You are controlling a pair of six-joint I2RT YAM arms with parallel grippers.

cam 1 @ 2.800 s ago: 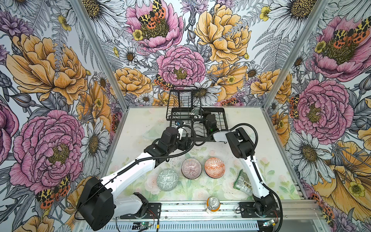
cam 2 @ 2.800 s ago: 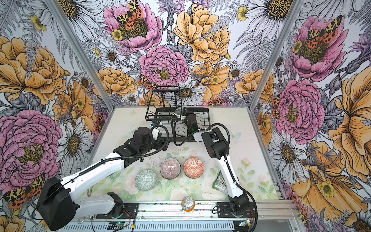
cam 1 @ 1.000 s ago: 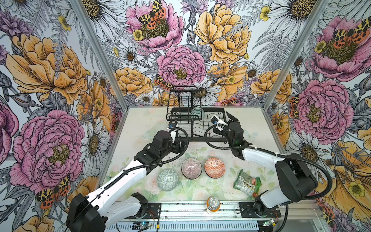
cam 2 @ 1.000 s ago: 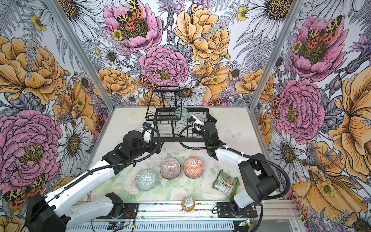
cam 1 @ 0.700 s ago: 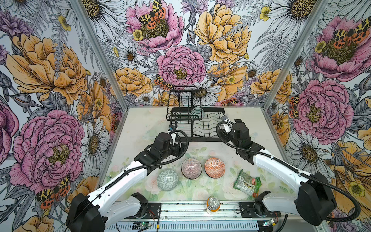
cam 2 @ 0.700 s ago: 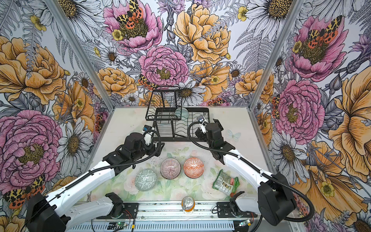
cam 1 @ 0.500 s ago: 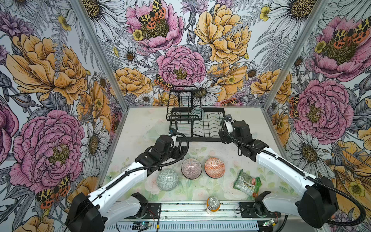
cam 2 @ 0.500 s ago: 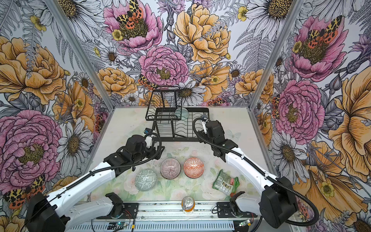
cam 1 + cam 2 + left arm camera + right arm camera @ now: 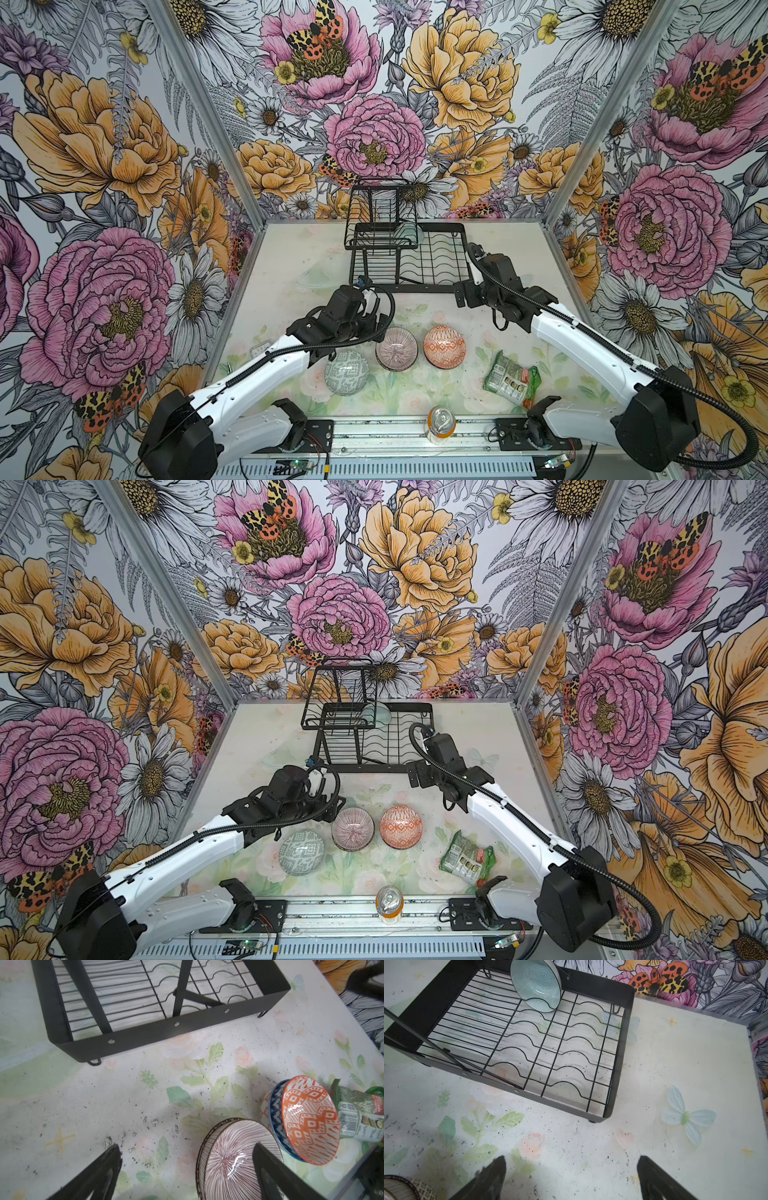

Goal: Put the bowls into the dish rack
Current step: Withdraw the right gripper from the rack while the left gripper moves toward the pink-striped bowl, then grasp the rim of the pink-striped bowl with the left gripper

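Observation:
The black dish rack (image 9: 415,286) (image 9: 365,767) (image 9: 620,1064) stands at the back centre, with a pale teal bowl (image 9: 410,235) (image 9: 381,715) (image 9: 535,985) leaning in its rear slots. In front lie a grey-green maze bowl (image 9: 346,372) (image 9: 301,852), a pink-striped bowl (image 9: 397,348) (image 9: 353,828) (image 9: 232,1163) and an orange-white bowl (image 9: 444,347) (image 9: 401,826) (image 9: 309,1120). The orange one sits nested in a blue bowl (image 9: 275,1105). My left gripper (image 9: 377,330) (image 9: 334,806) (image 9: 187,1149) is open, one finger over the pink-striped bowl. My right gripper (image 9: 459,295) (image 9: 413,777) (image 9: 571,1159) hangs open and empty over bare table near the rack's front right corner.
A green snack packet (image 9: 513,376) (image 9: 467,856) (image 9: 361,1113) lies right of the bowls. A drink can (image 9: 441,422) (image 9: 389,899) stands at the table's front edge. Flowered walls close in the left, back and right sides.
Both grippers have drawn back from the rack, leaving the teal bowl in it. The left came down to the pink-striped bowl; the right arm swung out to the right and rose.

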